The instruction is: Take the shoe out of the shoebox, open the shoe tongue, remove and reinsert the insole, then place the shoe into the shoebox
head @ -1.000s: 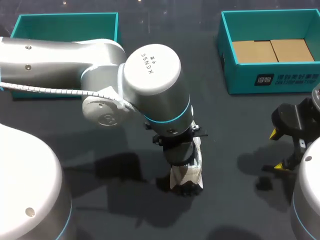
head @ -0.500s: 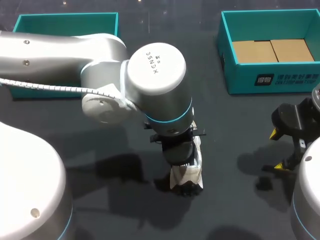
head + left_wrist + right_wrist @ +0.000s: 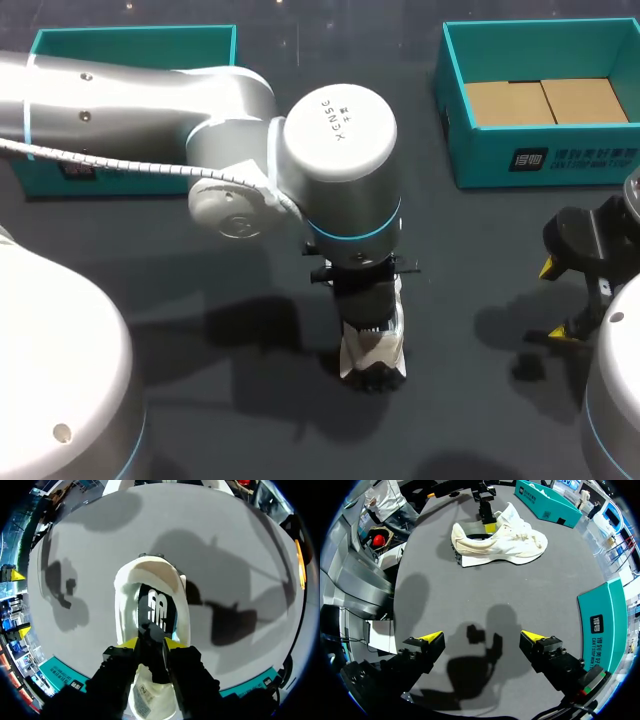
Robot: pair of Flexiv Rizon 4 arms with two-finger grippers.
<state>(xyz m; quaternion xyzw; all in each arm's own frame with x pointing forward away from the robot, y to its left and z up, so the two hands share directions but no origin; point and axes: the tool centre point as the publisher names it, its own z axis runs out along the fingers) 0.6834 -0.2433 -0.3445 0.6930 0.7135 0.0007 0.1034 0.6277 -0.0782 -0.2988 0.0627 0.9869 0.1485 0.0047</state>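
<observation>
The white shoe [image 3: 376, 360] stands on the dark table near the middle, heel toward the front edge. My left arm reaches over it, and my left gripper [image 3: 150, 643] points straight down into the shoe's opening. In the left wrist view its yellow fingertips [image 3: 129, 643] stand a little apart over the black insole [image 3: 157, 607], which lies inside the shoe [image 3: 122, 610]. The white tongue [image 3: 142, 697] shows under the gripper body. My right gripper [image 3: 487, 640] hangs wide open and empty to the right, well away from the shoe [image 3: 500, 545]. From there I see the left gripper [image 3: 487, 527] in the shoe's opening.
The teal shoebox [image 3: 540, 160], with brown cardboard inside, sits at the back right. Its teal lid [image 3: 130, 45] lies at the back left, partly behind my left arm. Bare dark table lies between the shoe and my right gripper [image 3: 555, 300].
My left arm's wrist has swung a little to the right above the shoe. The shoe and my right arm have stayed put.
</observation>
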